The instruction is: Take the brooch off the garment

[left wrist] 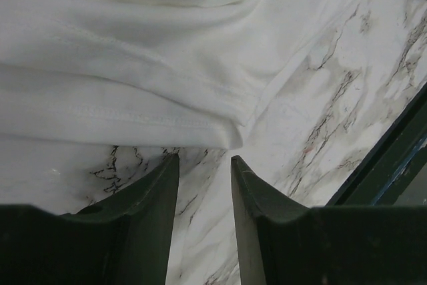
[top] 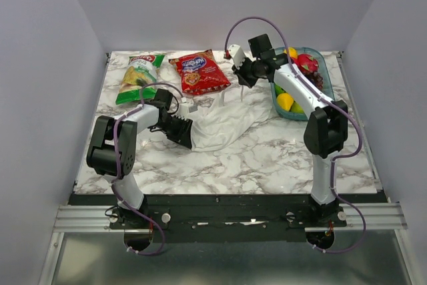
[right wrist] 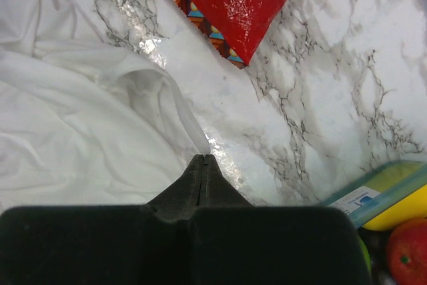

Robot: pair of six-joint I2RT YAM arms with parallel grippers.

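The white garment (top: 227, 121) lies crumpled in the middle of the marble table. The brooch shows in no view. My right gripper (top: 239, 83) is shut on a thin fold of the garment (right wrist: 181, 113) at its far edge and holds that fold pulled up off the table; its tips (right wrist: 201, 157) are pressed together on the cloth. My left gripper (top: 189, 139) is open and empty at the garment's near left edge. In the left wrist view its tips (left wrist: 203, 158) sit low over bare marble, just short of the hemmed edge (left wrist: 133, 125).
A red snack bag (top: 199, 71) and a green snack bag (top: 140, 78) lie at the back left; the red bag's corner (right wrist: 233, 5) lies just beyond my right gripper. A teal basket (top: 331, 75) of fruit stands at the right. The table's dark front edge (left wrist: 393, 158) is near my left gripper.
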